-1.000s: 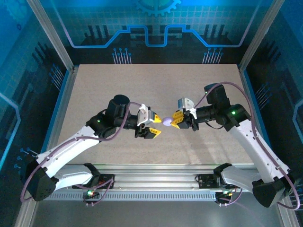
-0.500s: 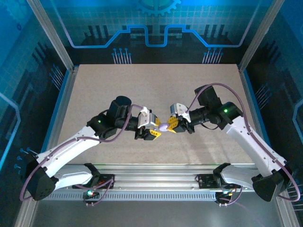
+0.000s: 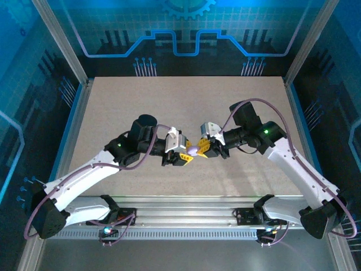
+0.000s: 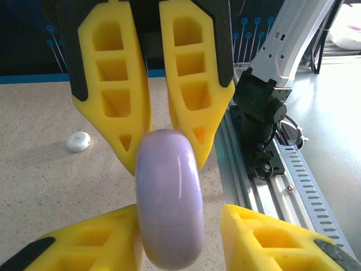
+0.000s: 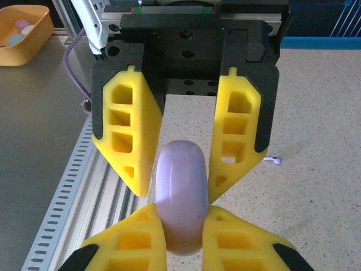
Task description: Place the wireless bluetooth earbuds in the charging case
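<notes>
A lavender-purple round charging case hangs edge-on above the table between the two grippers. My right gripper is shut on it, one pad on each flat face of the case. From the opposite side my left gripper straddles the same case. Its left finger touches the case and its right finger stands a small gap away. A tiny white earbud lies on the table beyond the fingers.
A small white rounded piece rests on the speckled table. The aluminium rail with the arm bases runs along the near edge. An orange bowl with small bits sits off the table.
The right arm carried the case left to the left gripper. The left jaws have narrowed around the case, and both grippers now meet at it.
</notes>
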Robot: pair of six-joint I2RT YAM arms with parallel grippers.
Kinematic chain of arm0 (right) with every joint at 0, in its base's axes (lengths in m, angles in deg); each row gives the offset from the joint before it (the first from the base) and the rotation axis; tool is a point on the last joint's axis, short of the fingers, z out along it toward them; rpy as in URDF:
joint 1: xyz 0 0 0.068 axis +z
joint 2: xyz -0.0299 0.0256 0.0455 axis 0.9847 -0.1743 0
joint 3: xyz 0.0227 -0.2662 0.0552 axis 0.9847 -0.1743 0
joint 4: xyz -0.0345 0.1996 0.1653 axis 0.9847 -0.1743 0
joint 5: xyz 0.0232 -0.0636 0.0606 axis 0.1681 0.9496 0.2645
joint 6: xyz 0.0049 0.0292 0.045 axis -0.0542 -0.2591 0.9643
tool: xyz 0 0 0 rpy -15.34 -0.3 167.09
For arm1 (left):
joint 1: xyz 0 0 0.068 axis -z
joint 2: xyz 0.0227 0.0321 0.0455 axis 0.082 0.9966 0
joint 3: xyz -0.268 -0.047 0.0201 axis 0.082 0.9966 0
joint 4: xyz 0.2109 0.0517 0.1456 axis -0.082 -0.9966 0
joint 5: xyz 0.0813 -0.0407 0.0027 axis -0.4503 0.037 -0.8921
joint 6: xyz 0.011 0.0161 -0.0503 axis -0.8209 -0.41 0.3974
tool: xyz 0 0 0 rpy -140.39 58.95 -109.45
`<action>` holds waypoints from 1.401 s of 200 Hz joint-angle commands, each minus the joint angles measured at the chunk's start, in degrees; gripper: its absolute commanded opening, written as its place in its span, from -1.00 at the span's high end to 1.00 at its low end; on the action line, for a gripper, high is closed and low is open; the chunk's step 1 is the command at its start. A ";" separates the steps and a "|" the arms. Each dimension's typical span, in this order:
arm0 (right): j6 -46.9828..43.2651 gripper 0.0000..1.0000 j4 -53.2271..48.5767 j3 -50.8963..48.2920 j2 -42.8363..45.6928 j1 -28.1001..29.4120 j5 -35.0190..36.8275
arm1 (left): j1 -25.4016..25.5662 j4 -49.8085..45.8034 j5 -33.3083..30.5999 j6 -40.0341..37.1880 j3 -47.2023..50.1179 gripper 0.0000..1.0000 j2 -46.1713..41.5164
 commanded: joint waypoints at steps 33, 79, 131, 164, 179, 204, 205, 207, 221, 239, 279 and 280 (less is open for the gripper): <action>1.30 0.78 1.31 -0.71 -0.45 1.06 -1.74 | 0.60 1.56 0.84 0.68 -0.87 0.38 0.25; 1.94 0.78 2.17 -1.14 0.07 1.01 -1.90 | 0.54 1.19 0.47 0.73 -0.52 0.56 0.25; 4.23 0.31 4.55 -2.13 1.48 1.06 -0.58 | 0.60 0.49 -0.02 0.46 -0.87 0.85 0.16; 6.09 0.16 5.37 -2.31 1.05 1.40 -0.41 | 0.54 1.29 -0.28 0.97 -0.71 0.85 0.07; 6.49 0.15 5.72 -2.31 0.78 1.64 -0.65 | 0.51 1.49 -0.36 1.08 -0.60 0.85 0.03; 6.65 0.13 6.16 -2.22 0.39 2.02 -0.99 | 0.59 1.67 -0.50 1.22 -0.61 0.85 -0.10; 6.66 0.13 6.16 -2.22 0.41 2.03 -0.96 | 0.55 1.67 -0.44 1.24 -0.60 0.85 -0.10; 6.67 0.13 6.16 -2.17 0.35 2.04 -0.96 | 0.52 1.68 -0.45 1.25 -0.62 0.85 -0.10; 6.67 0.13 6.34 -2.09 0.18 2.10 -0.96 | 0.56 1.61 -0.46 1.26 -0.60 0.85 -0.10; 6.67 0.14 6.43 -2.04 0.08 2.06 -0.78 | 0.59 1.65 -0.32 1.34 -0.51 0.85 -0.10; 8.17 0.18 7.86 -2.30 0.75 1.06 -0.46 | 0.58 1.28 -0.28 1.19 -0.22 0.85 -0.36; 8.26 0.18 7.93 -2.30 0.76 1.02 -0.48 | 0.54 1.26 -0.28 1.18 -0.19 0.85 -0.36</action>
